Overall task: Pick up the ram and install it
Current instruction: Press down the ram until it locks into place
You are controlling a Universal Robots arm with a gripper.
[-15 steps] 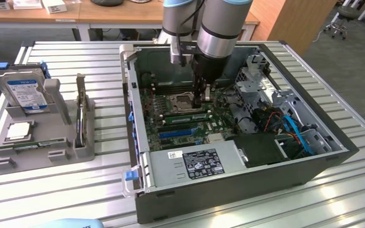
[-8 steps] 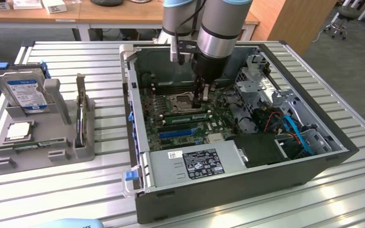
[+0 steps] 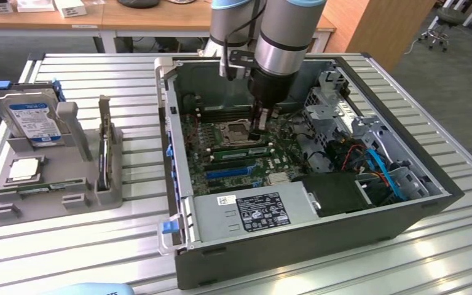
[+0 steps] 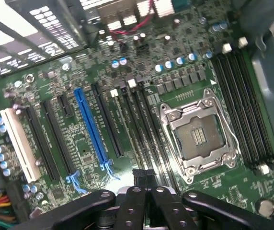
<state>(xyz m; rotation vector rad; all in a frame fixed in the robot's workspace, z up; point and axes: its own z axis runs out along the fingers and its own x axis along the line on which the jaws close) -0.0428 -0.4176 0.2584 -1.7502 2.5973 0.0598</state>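
The ram, a long, narrow green stick, sits on edge in a motherboard slot just near of the processor socket. Above its right end, the gripper is pressed together, empty.

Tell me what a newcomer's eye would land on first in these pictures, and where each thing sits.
First the open computer case on the slatted table, with the arm reaching down into it and its gripper shut just above the green motherboard, beside the empty processor socket. In the wrist view, that socket and the blue expansion slot stand out. On the exterior view's left, a grey holder carries a hard drive.
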